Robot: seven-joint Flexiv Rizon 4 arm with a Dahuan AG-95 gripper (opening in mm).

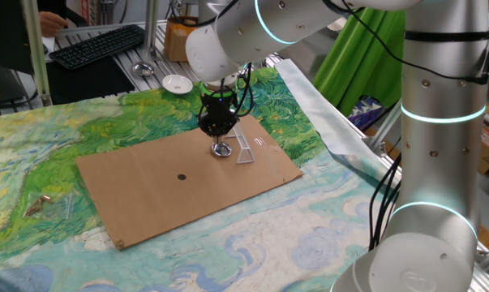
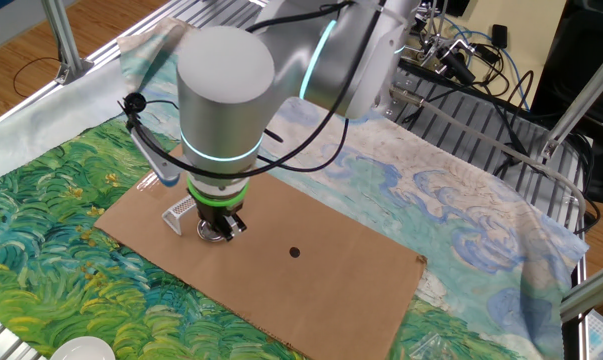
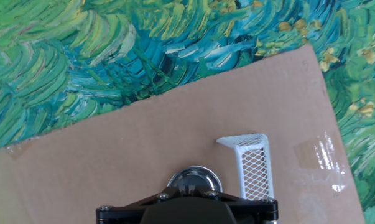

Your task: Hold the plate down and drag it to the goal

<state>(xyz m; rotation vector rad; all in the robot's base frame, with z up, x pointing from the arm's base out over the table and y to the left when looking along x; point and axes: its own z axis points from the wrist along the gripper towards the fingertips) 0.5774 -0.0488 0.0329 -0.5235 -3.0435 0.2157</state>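
Note:
The plate [image 1: 221, 150] is a tiny shiny silver dish lying on a brown cardboard sheet [image 1: 163, 186]. My gripper [image 1: 220, 143] stands straight down over it, fingers together, tip hovering above the dish's centre. The goal [image 1: 246, 148], a small whitish triangular wedge frame, stands right beside the plate, very close to it or touching. In the other fixed view the plate [image 2: 217, 232] peeks out under the gripper [image 2: 222, 225], next to the goal [image 2: 181, 212]. In the hand view the plate [image 3: 195, 180] is half hidden by the gripper [image 3: 190, 190], and the goal [image 3: 252, 163] is just to its right.
A small black dot [image 1: 182, 176] marks the middle of the cardboard. The sheet lies on a green and blue painted cloth [image 1: 57, 146]. A white saucer [image 1: 177, 83] and a keyboard [image 1: 98, 45] are at the back. Clear tape [image 3: 318, 152] holds the cardboard near the goal.

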